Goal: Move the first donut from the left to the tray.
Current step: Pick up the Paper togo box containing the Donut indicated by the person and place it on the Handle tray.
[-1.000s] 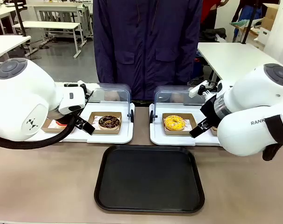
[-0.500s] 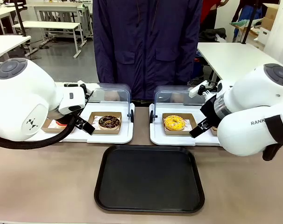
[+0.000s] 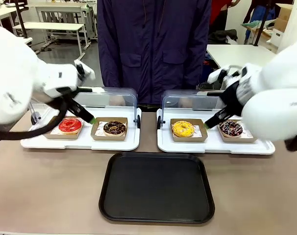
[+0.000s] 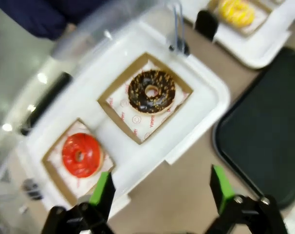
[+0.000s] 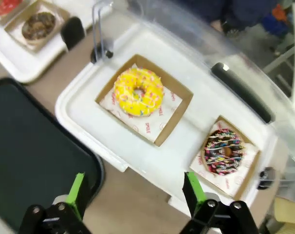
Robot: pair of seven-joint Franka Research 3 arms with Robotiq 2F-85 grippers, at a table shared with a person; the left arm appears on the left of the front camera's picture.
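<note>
Left claw [image 4: 162, 181] hovers empty, spread wide, near the glossy red-iced ring donut [image 4: 80, 154], which sits leftmost in its brown cardboard holder [image 4: 52, 168]. An off-centre pinch could smear icing, or tip it short of the flat black plastic tray [image 3: 156, 188].

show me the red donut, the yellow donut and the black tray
red donut [image 3: 76, 127] front view, on its icing, right of the hole
yellow donut [image 3: 176, 129] front view, on its icing, left of the hole
black tray [image 3: 156, 188] front view, on its bare floor
</note>
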